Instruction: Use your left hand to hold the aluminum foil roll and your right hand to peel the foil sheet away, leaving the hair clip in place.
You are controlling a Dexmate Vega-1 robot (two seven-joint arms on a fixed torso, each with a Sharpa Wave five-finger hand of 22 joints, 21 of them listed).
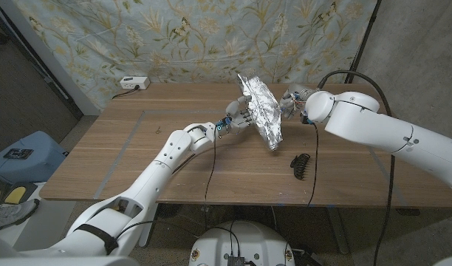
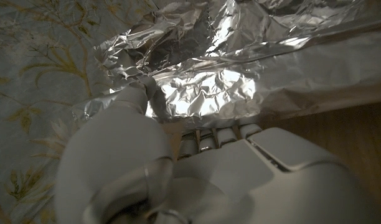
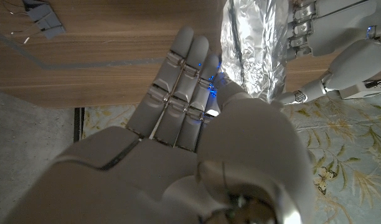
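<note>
Foil roll lifted; clip on table.
Crumpled aluminum foil roll [image 1: 261,111] held tilted above mid-table; black hair clip [image 1: 300,164] lies near the front edge.

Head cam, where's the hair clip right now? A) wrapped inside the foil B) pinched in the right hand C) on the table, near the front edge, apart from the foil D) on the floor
C: the black hair clip lies on the table toward the front edge, clear of the foil held up between the left hand and right hand.
</note>
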